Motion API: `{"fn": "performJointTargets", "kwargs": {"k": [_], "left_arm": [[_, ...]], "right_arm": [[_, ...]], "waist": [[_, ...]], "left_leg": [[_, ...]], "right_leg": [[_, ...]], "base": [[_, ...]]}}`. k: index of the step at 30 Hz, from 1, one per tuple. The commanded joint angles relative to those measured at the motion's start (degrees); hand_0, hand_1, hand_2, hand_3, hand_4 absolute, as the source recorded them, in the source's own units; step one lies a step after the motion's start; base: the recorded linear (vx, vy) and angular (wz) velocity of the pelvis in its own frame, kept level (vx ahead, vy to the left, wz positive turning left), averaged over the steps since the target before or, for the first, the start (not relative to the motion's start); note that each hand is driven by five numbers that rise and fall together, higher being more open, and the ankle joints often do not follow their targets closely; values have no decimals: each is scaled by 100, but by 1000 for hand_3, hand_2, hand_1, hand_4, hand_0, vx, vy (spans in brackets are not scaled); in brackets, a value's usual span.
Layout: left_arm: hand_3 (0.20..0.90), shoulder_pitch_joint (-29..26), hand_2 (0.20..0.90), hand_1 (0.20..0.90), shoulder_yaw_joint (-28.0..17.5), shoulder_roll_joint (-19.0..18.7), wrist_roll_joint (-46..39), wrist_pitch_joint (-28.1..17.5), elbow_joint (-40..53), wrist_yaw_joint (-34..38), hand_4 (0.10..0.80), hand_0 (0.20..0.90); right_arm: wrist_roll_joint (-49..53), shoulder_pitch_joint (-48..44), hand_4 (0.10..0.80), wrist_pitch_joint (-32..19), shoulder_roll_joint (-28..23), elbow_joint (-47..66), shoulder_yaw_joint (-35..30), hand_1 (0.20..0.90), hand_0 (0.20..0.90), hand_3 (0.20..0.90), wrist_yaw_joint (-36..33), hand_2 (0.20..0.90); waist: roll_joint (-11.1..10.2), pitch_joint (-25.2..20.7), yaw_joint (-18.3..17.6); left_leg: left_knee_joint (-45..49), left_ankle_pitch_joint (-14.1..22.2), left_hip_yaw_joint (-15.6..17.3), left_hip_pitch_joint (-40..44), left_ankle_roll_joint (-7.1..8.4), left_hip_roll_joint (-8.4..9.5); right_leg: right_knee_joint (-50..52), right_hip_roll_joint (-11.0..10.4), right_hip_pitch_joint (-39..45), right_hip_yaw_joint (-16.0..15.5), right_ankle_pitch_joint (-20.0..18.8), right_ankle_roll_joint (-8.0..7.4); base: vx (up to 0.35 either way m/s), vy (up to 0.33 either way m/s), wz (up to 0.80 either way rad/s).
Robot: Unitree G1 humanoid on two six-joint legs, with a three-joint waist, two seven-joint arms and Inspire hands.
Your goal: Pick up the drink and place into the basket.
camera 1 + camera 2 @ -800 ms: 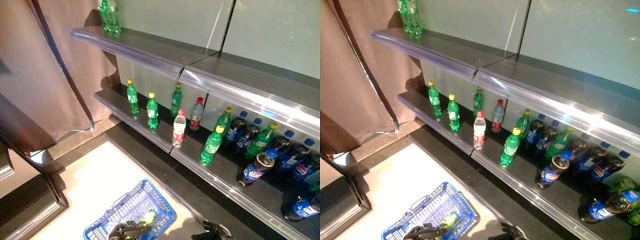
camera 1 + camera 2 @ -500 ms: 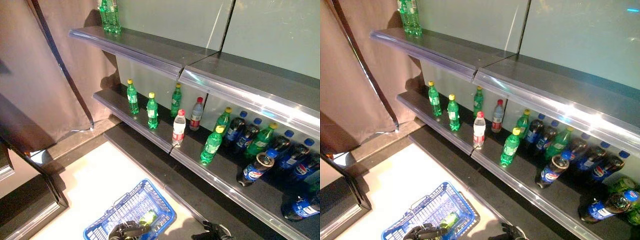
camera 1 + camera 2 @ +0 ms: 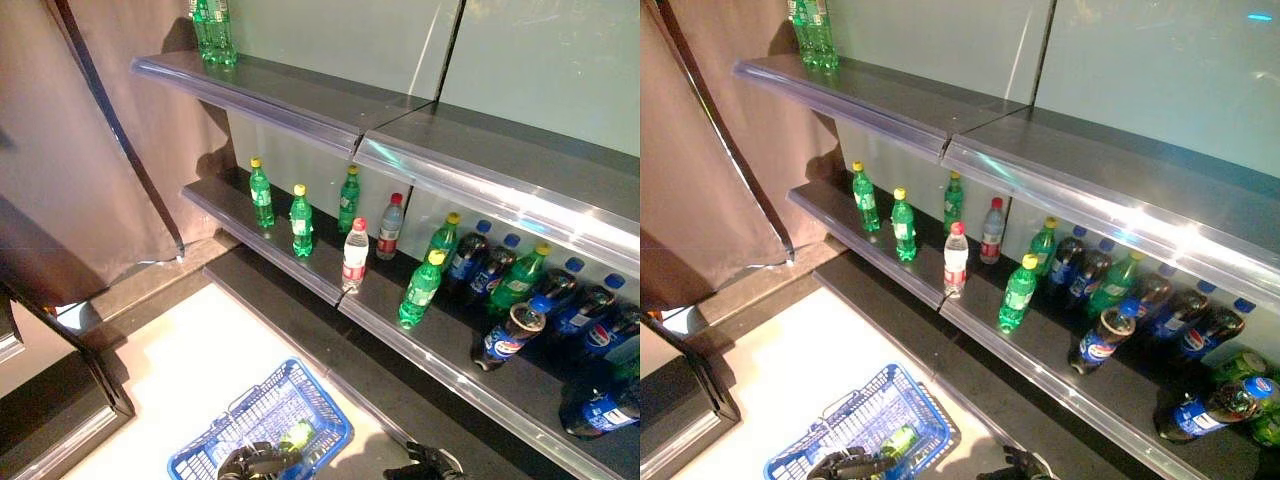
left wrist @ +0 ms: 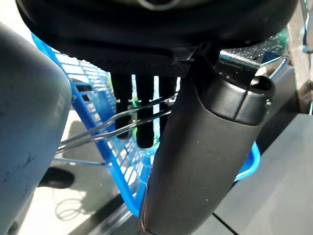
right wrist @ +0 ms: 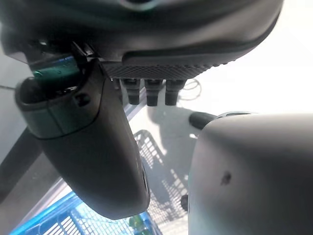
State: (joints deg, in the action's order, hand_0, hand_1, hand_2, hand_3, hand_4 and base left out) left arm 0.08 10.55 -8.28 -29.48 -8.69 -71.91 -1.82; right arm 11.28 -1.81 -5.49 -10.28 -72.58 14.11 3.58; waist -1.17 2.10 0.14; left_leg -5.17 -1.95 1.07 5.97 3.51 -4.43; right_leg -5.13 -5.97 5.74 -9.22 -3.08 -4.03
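Note:
A blue plastic basket [image 3: 336, 426] hangs low in front of me, over the pale floor. My left hand [image 3: 258, 460] is shut on its wire handles [image 4: 93, 133], with the fingers [image 4: 143, 117] curled round them. A green drink bottle [image 3: 296, 435] lies inside the basket. At the bottom edge, right of the basket, my right hand [image 3: 430, 462] is relaxed and holds nothing. Its fingers [image 5: 146, 93] show over the floor, with the basket's rim [image 5: 58, 220] beyond.
A dark shelf [image 3: 330, 290] ahead carries standing green bottles [image 3: 420, 290], two clear red-capped bottles [image 3: 354, 255] and several cola bottles [image 3: 505, 340]. An upper shelf [image 3: 290, 95] holds green bottles [image 3: 212, 30]. A brown curtain [image 3: 90, 150] hangs at the left.
The whole picture has shifted slightly, so the camera moved. Neither the hands, the basket nor the bottles have visibly moved.

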Motion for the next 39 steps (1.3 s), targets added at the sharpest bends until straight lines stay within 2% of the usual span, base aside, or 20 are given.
{"fn": "performJointTargets", "kwargs": {"k": [1, 5, 7, 8, 10, 14, 15, 17, 18, 22, 26, 29, 34, 39], "left_arm": [[200, -211, 300, 300, 244, -148, 536, -325, -104, 78, 100, 300], [200, -228, 300, 300, 282, -145, 555, -322, -66, 129, 100, 300], [200, -218, 300, 300, 273, -168, 572, -295, -24, 145, 100, 300], [200, -215, 300, 300, 274, -173, 573, -292, -15, 147, 100, 300], [200, -181, 300, 300, 291, -231, 591, -272, 90, 152, 100, 300], [200, -37, 300, 300, 326, -376, 662, -165, 418, 177, 100, 300], [200, 17, 300, 300, 337, -403, 661, -151, 505, 195, 100, 300], [200, 117, 300, 300, 347, -459, 647, -149, 623, 208, 100, 300], [200, 175, 300, 300, 340, -487, 668, -168, 663, 199, 100, 300], [200, 233, 300, 300, 300, -502, 696, -204, 654, 186, 100, 300], [200, 295, 300, 300, 235, -475, 689, -241, 642, 182, 100, 300], [200, 358, 300, 300, 136, -467, 744, -254, 657, 166, 100, 300], [200, 485, 300, 300, -72, -382, 813, -347, 588, 128, 100, 300], [200, 534, 300, 300, -146, -286, 818, -416, 545, 149, 100, 300]], "right_arm": [[-191, 25, 800, -81, -101, -241, 306, 900, 900, 900, -48, 900], [-447, 8, 800, -437, -131, -101, 409, 900, 900, 900, -306, 900], [-661, 0, 800, -917, -183, 174, 529, 900, 900, 900, -337, 900], [-638, -2, 800, -906, -196, 249, 565, 900, 900, 900, -334, 900], [-587, -5, 800, -1019, -306, 923, 804, 900, 900, 900, -169, 900], [-304, 84, 800, -575, -668, 2976, 1067, 900, 900, 900, 153, 900], [-269, 127, 800, -753, -759, 3348, 1083, 900, 900, 900, 250, 900], [-22, 167, 800, -602, -1038, 4497, 1138, 900, 900, 900, 358, 900], [70, 190, 800, -773, -1183, 5013, 1097, 900, 900, 900, 455, 900], [126, 118, 800, -962, -1424, 6227, 854, 900, 900, 900, 653, 900], [309, 12, 800, -873, -1643, 7126, 514, 900, 900, 900, 954, 900], [648, -58, 800, -933, -1887, 7974, 56, 900, 900, 900, 1114, 900], [1146, -205, 800, -1650, -1868, 8744, -931, 900, 900, 900, 446, 900], [714, -108, 800, -2125, -1762, 8815, -1338, 900, 900, 900, -524, 900]], "waist": [[46, 352, 77], [30, 374, 85], [7, 389, 81], [2, 392, 82], [-30, 416, 83], [-105, 424, 66], [-121, 421, 56], [-148, 404, 25], [-161, 391, 4], [-166, 345, -59], [-149, 309, -102], [-146, 285, -141], [-103, 194, -239], [-62, 126, -309]], "left_leg": [[17, 115, 146, -63, -3, -177], [17, 117, 138, -66, 2, -183], [17, 119, 134, -58, 9, -190], [17, 118, 132, -57, 10, -192], [17, 108, 122, -70, 15, -201], [17, 97, 109, -97, 16, -212], [17, 95, 106, -107, 16, -212], [17, 87, 114, -129, 31, -224], [17, 81, 125, -144, 44, -231], [17, 67, 181, -170, 69, -263], [17, 57, 243, -181, 77, -302], [17, 58, 304, -178, 84, -345], [17, 89, 421, -143, 98, -416], [17, 105, 522, -112, 106, -464]], "right_leg": [[46, -255, 124, 0, 36, -189], [37, -256, 116, 14, 30, -192], [42, -254, 107, 30, 25, -203], [42, -253, 108, 31, 24, -203], [41, -248, 92, 42, 10, -208], [15, -227, 77, 55, -7, -212], [13, -221, 69, 57, -8, -210], [13, -213, 49, 60, -10, -217], [13, -208, 35, 67, -9, -220], [13, -197, -9, 101, -2, -237], [13, -189, -34, 144, 8, -239], [13, -178, -39, 159, 23, -230], [16, -146, -33, 242, 73, -199], [13, -157, -28, 283, 90, -190]], "base": [[0, 0, 0], [0, 0, 0], [0, 0, 0], [0, 0, 0], [-41, -45, -2], [-43, -55, -4], [-44, -57, -1], [-37, -46, 0], [-31, -36, 1], [-8, -8, 0], [0, 0, 0], [0, 0, 0], [6, 9, -3], [11, 18, -14]]}}
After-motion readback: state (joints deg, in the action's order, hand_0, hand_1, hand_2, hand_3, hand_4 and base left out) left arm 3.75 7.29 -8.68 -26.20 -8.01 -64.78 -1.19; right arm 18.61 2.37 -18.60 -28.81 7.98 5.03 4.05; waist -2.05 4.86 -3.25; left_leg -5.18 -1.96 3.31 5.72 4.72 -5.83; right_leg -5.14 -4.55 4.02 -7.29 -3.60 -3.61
